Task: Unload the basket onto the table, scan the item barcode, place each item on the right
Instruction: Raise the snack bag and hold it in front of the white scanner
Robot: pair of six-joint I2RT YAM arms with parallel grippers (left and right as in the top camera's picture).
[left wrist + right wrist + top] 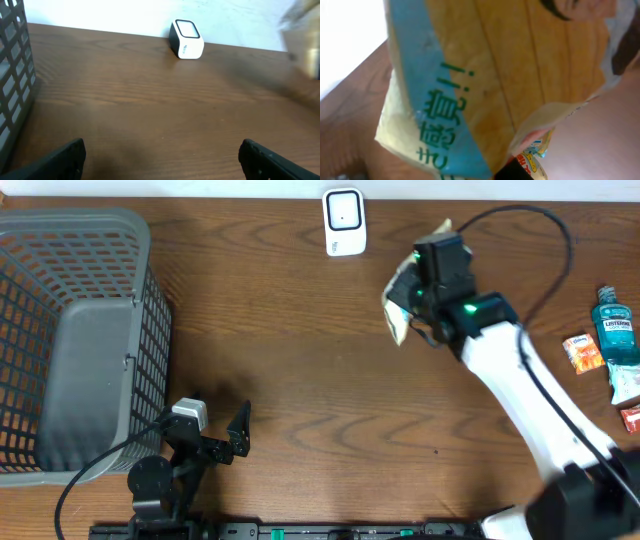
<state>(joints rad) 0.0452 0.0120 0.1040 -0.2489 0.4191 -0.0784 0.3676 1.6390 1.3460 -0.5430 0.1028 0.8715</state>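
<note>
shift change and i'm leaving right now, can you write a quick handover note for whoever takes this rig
Right gripper: jaws shut on a yellow-and-blue snack packet, held to the right of the white barcode scanner.
Left gripper: jaws open, empty, beside the grey basket.
Done: packet picked up.
Left: present its barcode to the scanner; none shows in the wrist view, so it may need turning.
Listerine bottle and small packets lie at the right edge.

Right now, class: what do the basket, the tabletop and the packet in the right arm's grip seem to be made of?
Basket: grey moulded plastic, matte, judging by its even lattice walls.
Tabletop: wood or wood-look laminate, smooth, showing brown grain lines.
Packet: thin printed film, probably plastic, faintly glossy; its edges crease and curl.
</note>
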